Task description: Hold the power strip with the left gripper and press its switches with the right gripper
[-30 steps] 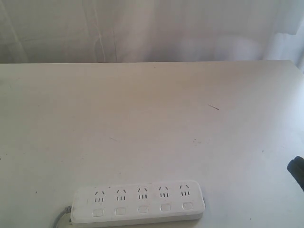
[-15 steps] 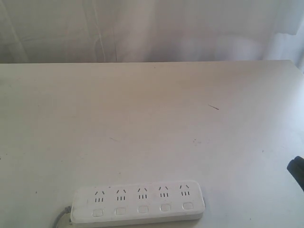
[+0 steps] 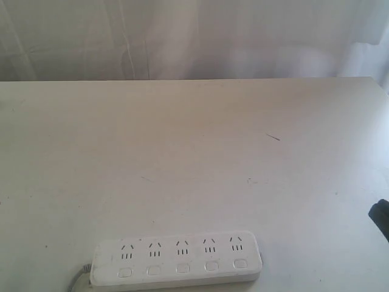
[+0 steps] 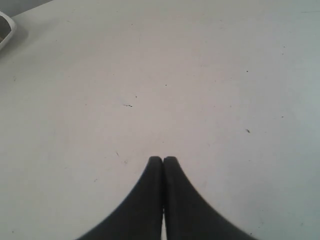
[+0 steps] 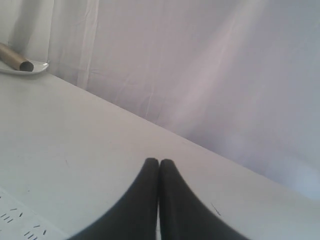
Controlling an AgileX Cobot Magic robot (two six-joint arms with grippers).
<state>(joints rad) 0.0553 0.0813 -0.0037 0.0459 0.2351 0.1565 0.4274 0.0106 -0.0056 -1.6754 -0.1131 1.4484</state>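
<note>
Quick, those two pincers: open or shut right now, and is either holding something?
Left pincer: closed, holding nothing.
Right pincer: closed, holding nothing.

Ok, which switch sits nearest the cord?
The switch at the exterior view's far left, next to the grey cord; the other four lie farther right.
</note>
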